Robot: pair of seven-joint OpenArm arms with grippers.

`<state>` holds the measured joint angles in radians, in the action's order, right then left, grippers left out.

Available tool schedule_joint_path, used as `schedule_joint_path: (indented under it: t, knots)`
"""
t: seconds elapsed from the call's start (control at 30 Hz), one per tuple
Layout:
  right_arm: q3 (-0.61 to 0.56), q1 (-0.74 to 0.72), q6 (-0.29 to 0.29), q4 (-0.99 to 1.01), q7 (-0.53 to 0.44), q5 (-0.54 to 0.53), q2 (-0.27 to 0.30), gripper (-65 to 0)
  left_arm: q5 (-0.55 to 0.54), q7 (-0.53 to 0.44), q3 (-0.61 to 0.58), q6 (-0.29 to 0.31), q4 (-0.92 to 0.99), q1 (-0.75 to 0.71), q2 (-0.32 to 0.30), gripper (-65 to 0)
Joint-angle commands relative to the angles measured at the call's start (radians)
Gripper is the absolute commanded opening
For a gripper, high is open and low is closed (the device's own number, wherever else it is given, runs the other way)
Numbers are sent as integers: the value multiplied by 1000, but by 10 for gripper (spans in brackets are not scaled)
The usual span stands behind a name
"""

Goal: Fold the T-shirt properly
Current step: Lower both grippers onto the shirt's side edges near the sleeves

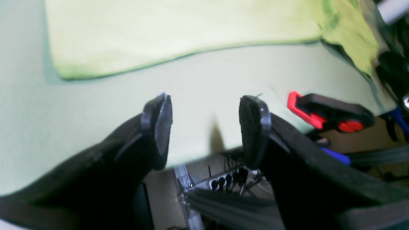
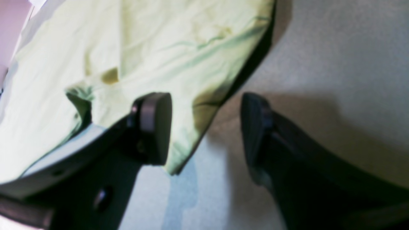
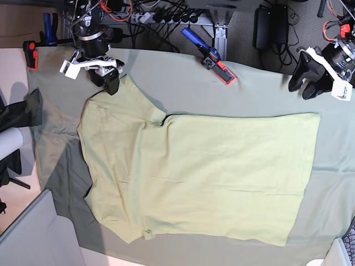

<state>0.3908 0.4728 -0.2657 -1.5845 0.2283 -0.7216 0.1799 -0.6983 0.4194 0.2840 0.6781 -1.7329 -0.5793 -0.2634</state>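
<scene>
You have a grey-green table cloth [image 3: 327, 183] covering the work surface. A red and black clamp [image 3: 221, 69] with a blue handle grips the cloth's far edge near the middle. A second red clamp [image 3: 30, 54] sits at the far corner on the base view's left. Behind the table you will see a power strip [image 3: 161, 15] with black plugs and loose cables. A dark box [image 3: 270, 25] stands on the floor beyond it.
</scene>
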Motion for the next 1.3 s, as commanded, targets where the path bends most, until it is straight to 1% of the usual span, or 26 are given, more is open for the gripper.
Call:
schedule_joint_path:
  t: [0.0,0.17,0.27,0.47,0.8,1.1,1.27]
  knots:
    - [3,5,8,-10,8,11,5,-305,-14,-17,7,0,12,24,-8,-286]
    - [3,5,8,-10,9,15,5,-305,-16,31,45,-5,142,168,-9,-286]
    - [3,5,8,-10,9,26,5,-305,-25,42,73,-5,196,214,-11,-286]
    - [3,4,8,-10,9,26,5,-305,-23,40,85,-14,262,236,-23,-286]
    - [3,5,8,-10,9,26,5,-305,-32,36,83,-17,298,277,-21,-286]
    - [3,4,8,-10,9,26,5,-305,-39,34,83,-16,449,359,-19,-286]
    - [3,4,8,-10,8,26,5,-305,-39,34,83,-16,466,365,-19,-286]
